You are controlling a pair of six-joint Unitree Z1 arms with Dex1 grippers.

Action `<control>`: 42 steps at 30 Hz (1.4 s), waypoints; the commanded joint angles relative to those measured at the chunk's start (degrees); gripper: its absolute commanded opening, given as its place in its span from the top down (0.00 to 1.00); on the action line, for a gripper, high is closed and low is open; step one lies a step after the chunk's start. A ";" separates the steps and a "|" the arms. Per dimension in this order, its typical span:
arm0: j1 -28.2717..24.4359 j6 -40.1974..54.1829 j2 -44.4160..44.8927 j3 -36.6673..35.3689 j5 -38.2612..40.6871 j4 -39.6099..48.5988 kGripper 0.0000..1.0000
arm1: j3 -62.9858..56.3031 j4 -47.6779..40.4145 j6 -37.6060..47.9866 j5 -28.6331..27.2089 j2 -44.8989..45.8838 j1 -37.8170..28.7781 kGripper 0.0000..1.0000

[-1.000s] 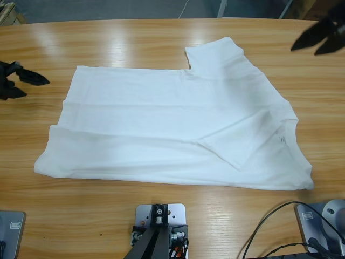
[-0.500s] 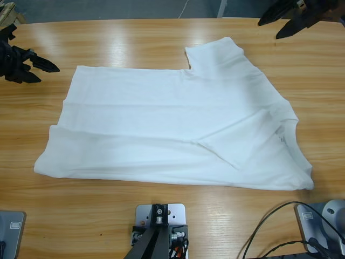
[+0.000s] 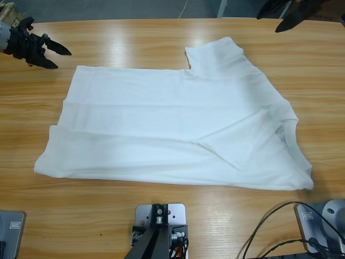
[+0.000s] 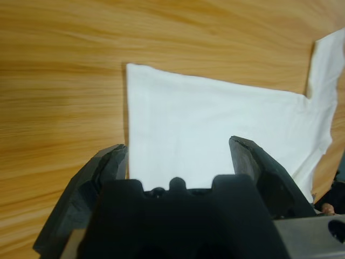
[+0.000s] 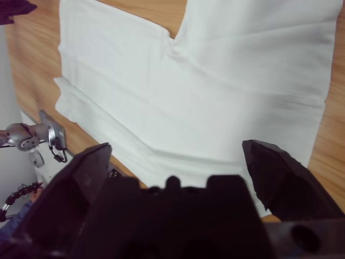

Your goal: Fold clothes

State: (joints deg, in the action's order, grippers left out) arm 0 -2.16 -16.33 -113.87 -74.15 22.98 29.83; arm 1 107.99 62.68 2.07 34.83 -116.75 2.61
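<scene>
Your long wooden table (image 3: 161, 216) fills nearly the whole high view, glossy, with light streaks near its far edge and a strip of grey floor (image 3: 135, 8) beyond. The white T-shirt (image 3: 178, 129) lies flat mid-table, partly folded, one sleeve toward the far edge. Your left gripper (image 3: 54, 56) and right gripper (image 3: 277, 19) are both spread wide, holding nothing, clear of the cloth.

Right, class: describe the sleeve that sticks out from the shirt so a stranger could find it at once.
Start from the long wooden table and the white T-shirt spread flat across its middle. Follow the shirt's far edge toward the right until it steps outward: that square flap is the sleeve. It alone juts beyond the outline; the other sleeve lies folded over the body.
</scene>
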 commanded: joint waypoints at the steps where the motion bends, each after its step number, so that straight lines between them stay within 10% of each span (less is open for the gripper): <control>1: -0.66 0.44 -5.67 -0.22 -1.47 0.96 0.26 | 1.57 1.11 -0.76 -1.17 -5.80 0.85 0.00; 42: 6.55 -1.60 -14.64 -9.96 -5.46 4.85 0.25 | 6.88 4.03 -0.91 -0.73 -9.55 1.31 0.00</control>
State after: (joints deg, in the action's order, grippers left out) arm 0 3.64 -16.89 -124.07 -83.31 17.50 33.70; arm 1 114.63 65.94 2.00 34.71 -123.30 2.96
